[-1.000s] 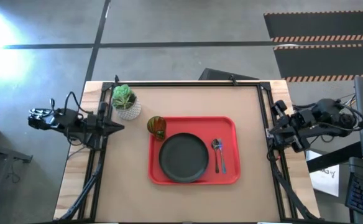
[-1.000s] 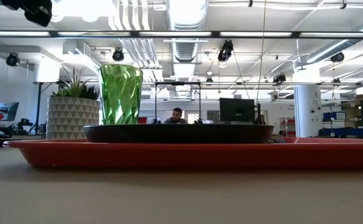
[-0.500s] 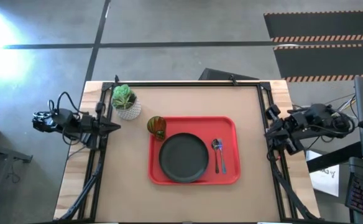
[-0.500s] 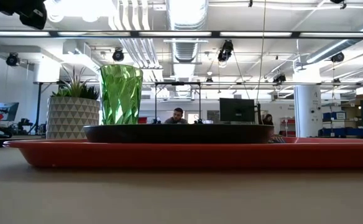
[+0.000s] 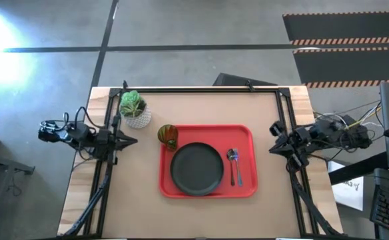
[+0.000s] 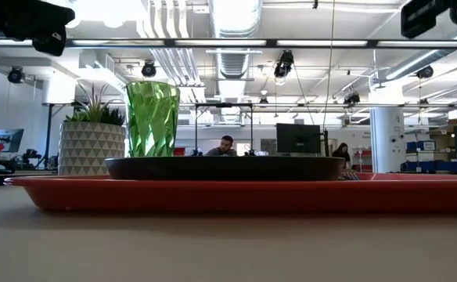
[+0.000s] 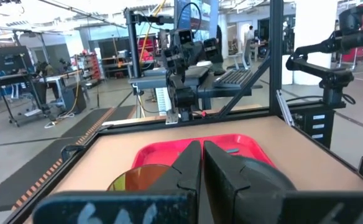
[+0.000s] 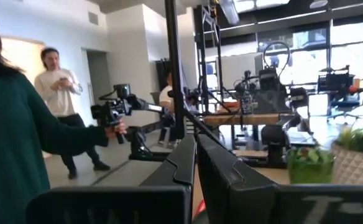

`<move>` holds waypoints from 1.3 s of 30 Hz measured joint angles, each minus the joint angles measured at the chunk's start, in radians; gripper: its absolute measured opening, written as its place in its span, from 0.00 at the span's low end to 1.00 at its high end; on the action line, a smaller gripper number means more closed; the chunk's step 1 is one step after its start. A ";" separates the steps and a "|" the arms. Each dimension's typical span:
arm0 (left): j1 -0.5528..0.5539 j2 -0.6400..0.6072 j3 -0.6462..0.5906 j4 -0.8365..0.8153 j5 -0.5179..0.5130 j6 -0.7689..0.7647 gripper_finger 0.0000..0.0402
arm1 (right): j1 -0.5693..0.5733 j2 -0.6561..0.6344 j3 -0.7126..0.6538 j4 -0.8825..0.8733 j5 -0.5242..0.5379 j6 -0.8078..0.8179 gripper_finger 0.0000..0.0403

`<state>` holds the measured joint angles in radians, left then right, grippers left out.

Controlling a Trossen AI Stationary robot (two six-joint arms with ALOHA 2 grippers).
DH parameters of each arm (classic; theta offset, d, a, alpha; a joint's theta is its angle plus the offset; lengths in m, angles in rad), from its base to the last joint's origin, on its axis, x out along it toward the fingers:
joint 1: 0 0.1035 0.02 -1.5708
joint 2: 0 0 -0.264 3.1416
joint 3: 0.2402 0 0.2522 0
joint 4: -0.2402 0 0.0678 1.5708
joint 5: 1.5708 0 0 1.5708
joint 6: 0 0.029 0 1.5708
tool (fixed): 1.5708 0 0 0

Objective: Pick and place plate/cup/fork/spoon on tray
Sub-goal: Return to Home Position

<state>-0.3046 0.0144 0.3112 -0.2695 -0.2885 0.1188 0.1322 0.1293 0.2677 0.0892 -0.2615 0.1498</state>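
The tabletop (image 5: 201, 110) carried the tray (image 5: 208, 190), holding the plate (image 5: 196, 168) centrally, the cup (image 5: 168, 135) at ten o'clock, and the spoon (image 5: 232, 160) and fork (image 5: 238, 175) at three. The left gripper (image 5: 129, 140) and right gripper (image 5: 274, 143) were closed, empty; retreating outward seemed wisest.

Tan wooden table (image 5: 201, 210) with a black frame along its edges, and two things sit directly on its top. The red tray (image 5: 208, 190) lies flat near the middle. Off the tray's far-left corner stands a white patterned pot with a green plant (image 5: 134, 110), close to the tray but apart from it.
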 joint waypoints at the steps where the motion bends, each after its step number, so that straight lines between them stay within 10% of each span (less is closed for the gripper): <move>1: 0.000 -0.008 -0.004 -0.001 0.000 0.001 0.00 | 0.000 -0.010 -0.019 0.014 0.000 0.018 0.02; 39: 0.000 0.009 -0.055 -0.016 -0.065 -0.007 0.00 | -0.022 -0.126 -0.170 -0.019 0.090 0.029 0.02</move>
<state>-0.3042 0.0230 0.2558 -0.2860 -0.3538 0.1116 0.1104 0.0029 0.0975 0.0701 -0.1718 0.1788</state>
